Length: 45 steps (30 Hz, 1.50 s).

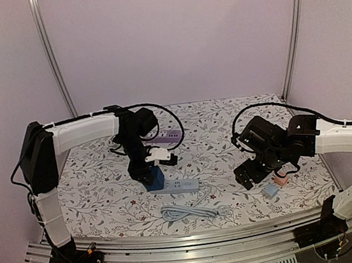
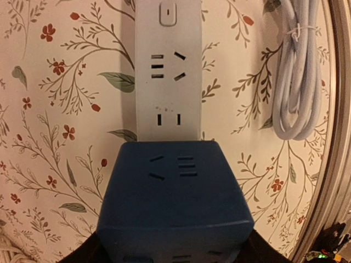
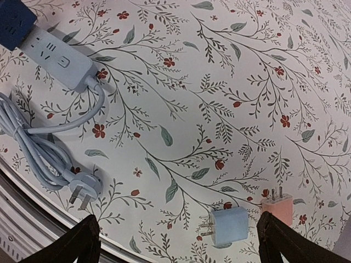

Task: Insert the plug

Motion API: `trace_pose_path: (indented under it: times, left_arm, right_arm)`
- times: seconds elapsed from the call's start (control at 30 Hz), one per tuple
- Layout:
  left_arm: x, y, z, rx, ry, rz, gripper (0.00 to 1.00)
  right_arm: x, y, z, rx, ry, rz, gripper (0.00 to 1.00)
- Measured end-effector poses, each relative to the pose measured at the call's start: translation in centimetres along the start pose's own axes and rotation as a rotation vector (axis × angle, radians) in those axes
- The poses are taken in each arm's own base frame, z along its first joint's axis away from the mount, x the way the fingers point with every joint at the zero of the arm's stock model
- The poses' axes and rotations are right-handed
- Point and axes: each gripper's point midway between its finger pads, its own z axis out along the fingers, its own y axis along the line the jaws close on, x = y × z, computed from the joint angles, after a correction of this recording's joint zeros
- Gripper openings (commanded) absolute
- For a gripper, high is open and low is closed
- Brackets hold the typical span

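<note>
A white power strip (image 1: pixel 181 186) (image 2: pixel 168 71) lies on the flowered table with a dark blue socket cube (image 1: pixel 154 178) (image 2: pixel 175 203) standing on its left end. My left gripper (image 1: pixel 145 172) (image 2: pixel 174 255) is shut on that cube, its dark fingers flanking the cube's sides. A light-blue plug (image 1: pixel 272 190) (image 3: pixel 230 226) and a pink plug (image 1: pixel 281 181) (image 3: pixel 278 211) lie flat at the right, prongs showing. My right gripper (image 1: pixel 262 175) (image 3: pixel 184 244) hangs open above the table just left of them, holding nothing.
The strip's white cable lies coiled (image 1: pixel 189 212) (image 3: pixel 38 148) near the front edge, its own wall plug (image 3: pixel 82 192) loose on the table. A purple strip (image 1: pixel 169 136) lies behind the left arm. A metal rail (image 1: pixel 195 235) borders the front.
</note>
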Motion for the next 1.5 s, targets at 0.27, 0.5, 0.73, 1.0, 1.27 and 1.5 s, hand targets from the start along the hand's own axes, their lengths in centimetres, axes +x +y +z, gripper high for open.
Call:
trace_pose_path:
  times: [0.27, 0.5, 0.73, 1.0, 1.27, 1.5]
  left_arm:
    - [-0.1, 0.0, 0.1, -0.013, 0.012, -0.015, 0.0]
    - [-0.2, -0.2, 0.2, -0.037, 0.024, -0.02, 0.0]
    - [-0.4, -0.2, 0.3, -0.051, 0.04, -0.022, 0.0]
    - [-0.5, -0.2, 0.3, -0.051, 0.047, -0.027, 0.0]
    - [-0.8, 0.0, 0.4, -0.031, 0.065, -0.038, 0.0]
    - [-1.2, 0.2, 1.6, -0.033, 0.098, -0.053, 0.0]
  right_arm:
    - [0.4, 0.0, 0.0, 0.003, 0.013, -0.008, 0.99]
    - [1.1, 0.0, 0.0, 0.013, 0.042, -0.024, 0.99]
    - [1.7, -0.2, 0.0, 0.021, 0.065, -0.036, 0.99]
    - [2.0, -0.3, -0.1, 0.028, 0.077, -0.043, 0.99]
    - [2.4, -0.3, 0.2, 0.036, 0.095, -0.049, 0.99]
    - [2.6, -0.3, 0.5, 0.042, 0.11, -0.053, 0.99]
